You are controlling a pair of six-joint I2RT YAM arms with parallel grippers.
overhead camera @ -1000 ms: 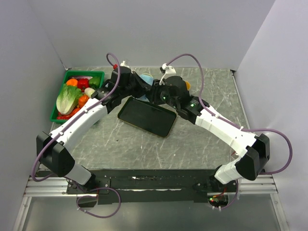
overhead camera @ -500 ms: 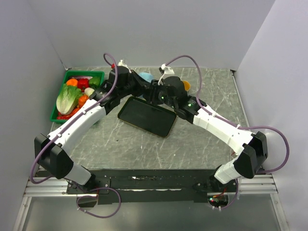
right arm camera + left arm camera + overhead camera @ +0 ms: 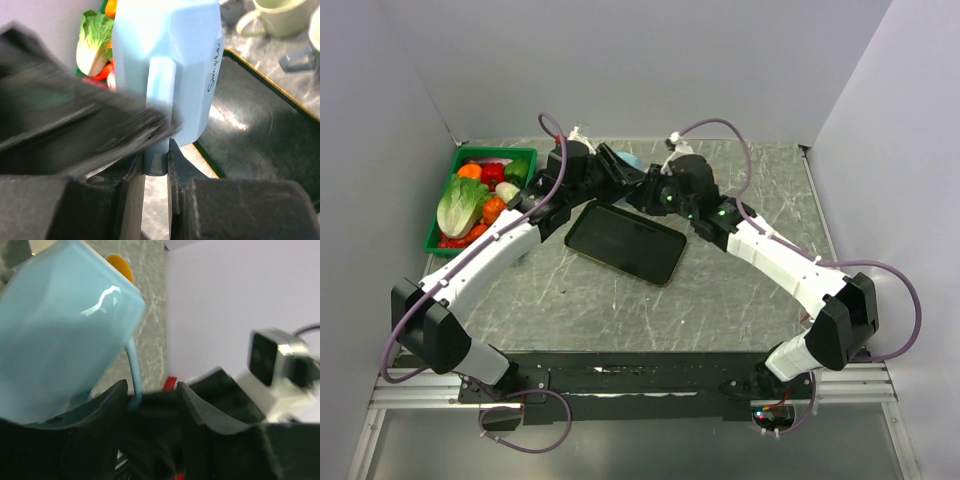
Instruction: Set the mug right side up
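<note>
Far-left corner of the surface (image 3: 740,300): blocked by a green basket (image 3: 495,152) of vegetables (image 3: 460,205). Centre: a flat black tray (image 3: 625,242), passable overhead. Far middle: the left tool (image 3: 151,387) and the right tool (image 3: 156,159) crowd the mug (image 3: 170,60) from both sides. Right side and the strip along the near edge: open marble. Walls (image 3: 620,60) close three sides.

Overhead view bright, even, diffuse light; faint soft shadows on table (image 3: 620,300). Left wrist view: white glare streak on mug (image 3: 65,325), whole frame soft, foreground dark. Right wrist view: left gripper (image 3: 155,127) motion-blurred, mug sharp; sheen on tray (image 3: 260,115).
</note>
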